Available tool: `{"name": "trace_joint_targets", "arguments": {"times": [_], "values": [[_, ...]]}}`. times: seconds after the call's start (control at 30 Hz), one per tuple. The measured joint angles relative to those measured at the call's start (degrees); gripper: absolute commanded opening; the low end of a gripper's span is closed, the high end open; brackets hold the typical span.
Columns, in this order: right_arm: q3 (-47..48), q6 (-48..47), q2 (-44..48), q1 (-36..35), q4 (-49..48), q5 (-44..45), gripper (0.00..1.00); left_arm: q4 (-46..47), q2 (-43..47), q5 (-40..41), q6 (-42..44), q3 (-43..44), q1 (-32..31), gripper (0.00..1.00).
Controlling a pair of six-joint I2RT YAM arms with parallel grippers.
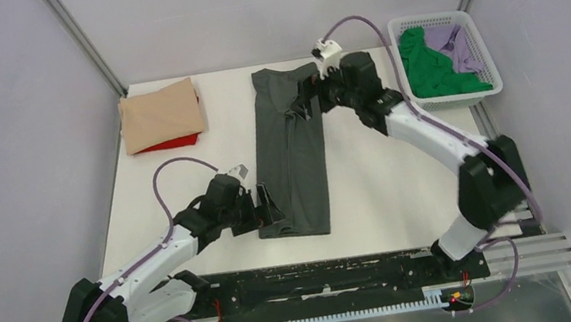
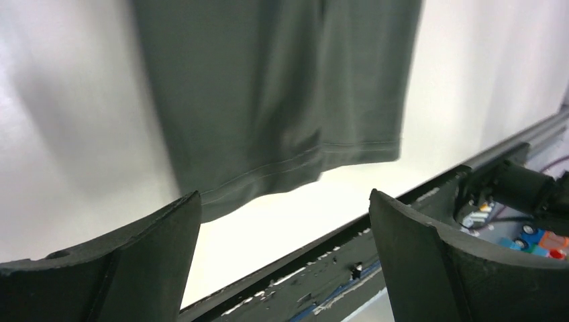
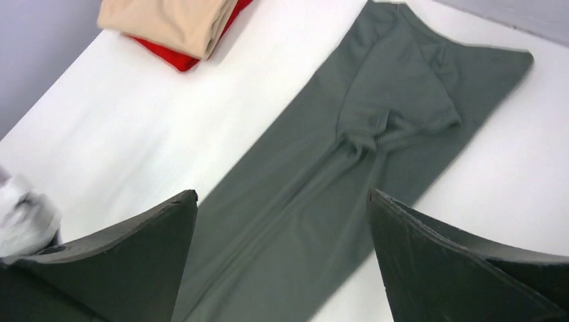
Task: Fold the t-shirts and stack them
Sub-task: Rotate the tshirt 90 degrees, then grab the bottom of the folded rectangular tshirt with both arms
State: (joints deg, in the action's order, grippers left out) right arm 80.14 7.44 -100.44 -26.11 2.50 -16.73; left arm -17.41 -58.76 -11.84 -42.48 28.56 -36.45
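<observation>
The white table (image 1: 392,183) fills most of the floor of the booth, with both arms bolted along its 6 o'clock edge. Down the middle lies the dark grey t-shirt (image 1: 290,156), the biggest piece of cloth out here. It is folded lengthwise into a long narrow strip that runs from 12 o'clock to 6 o'clock, neck end far and hem end near, with a sleeve turned in on top near the far end.

At about 2 o'clock stands the white lattice basket (image 1: 433,17). The green t-shirt (image 1: 429,71) is heaped loosely over most of it, and the lilac t-shirt (image 1: 460,48) is crumpled against its right side.

At about 10 o'clock sits the tan t-shirt (image 1: 160,116), folded into a neat rectangle. It lies on top of the red t-shirt (image 1: 174,142), of which only a thin edge shows along the near side.

The left gripper (image 1: 269,206) is at the grey shirt's 7 o'clock corner, just beside the hem. Its fingers are spread wide with nothing between them. I can't tell whether it touches the cloth.

The right gripper (image 1: 304,100) is over the shirt's 1 o'clock edge by the folded sleeve. It too is spread wide and carries nothing.
</observation>
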Motion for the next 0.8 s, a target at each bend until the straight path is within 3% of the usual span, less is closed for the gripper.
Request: {"name": "trace_joint_targets", "arguments": {"times": [0.17, 0.3, 0.47, 0.8], "values": [[-26.7, 2.8, 23.8, -3.0, -6.5, 4.0, 0.98, -3.7, 0.0, 2.5, -0.9, -0.2, 2.7, 1.0], [-45.3, 6.7, 30.3, -8.0, -6.1, 6.1, 0.95, -3.8, -0.9, 2.8, -1.5, -1.7, 3.8, 0.87], [-53.1, 9.0, 30.6, -17.7, 0.8, 8.5, 0.89, -3.9, -3.0, 2.7, -1.7, -2.9, 3.8, 0.71], [-52.0, 11.3, 27.8, -35.4, 2.7, 21.1, 0.74, -1.5, -4.6, 3.2, -2.1, -3.9, 3.8, 0.48]]}}
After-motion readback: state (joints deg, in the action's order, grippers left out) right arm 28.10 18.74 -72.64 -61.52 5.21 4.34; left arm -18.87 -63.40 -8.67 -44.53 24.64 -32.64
